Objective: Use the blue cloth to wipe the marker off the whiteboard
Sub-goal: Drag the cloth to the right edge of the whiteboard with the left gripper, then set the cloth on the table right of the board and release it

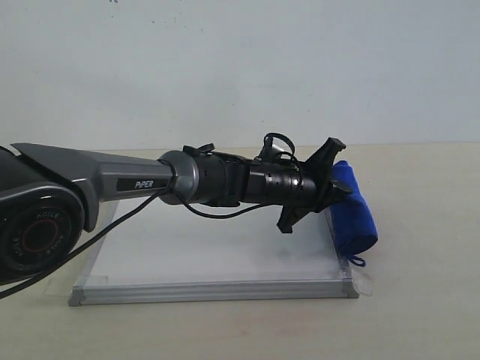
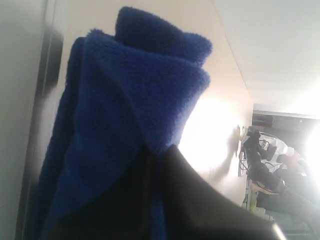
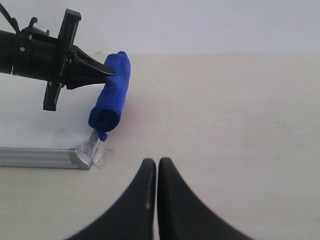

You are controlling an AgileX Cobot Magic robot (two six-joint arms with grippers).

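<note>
The blue cloth (image 1: 354, 214) lies as a thick roll on the table against the right edge of the whiteboard (image 1: 210, 259). My left gripper (image 1: 339, 192) reaches across the board from the left and is shut on the cloth's near side. In the left wrist view the plush cloth (image 2: 125, 100) takes up the left and middle of the frame, and a strip of it sits pinched between the dark fingers (image 2: 200, 200). In the right wrist view the left gripper (image 3: 111, 75) pokes into the cloth (image 3: 110, 97). My right gripper (image 3: 157, 162) hangs shut over bare table, holding nothing. No red marker lines show; the arm covers part of the board.
A clear tape tab (image 3: 97, 151) sticks out at the board's silver corner (image 3: 80, 159), just below the cloth's loop. Beige tabletop (image 3: 225, 115) stretches to the right of the cloth. A pale wall stands behind the table.
</note>
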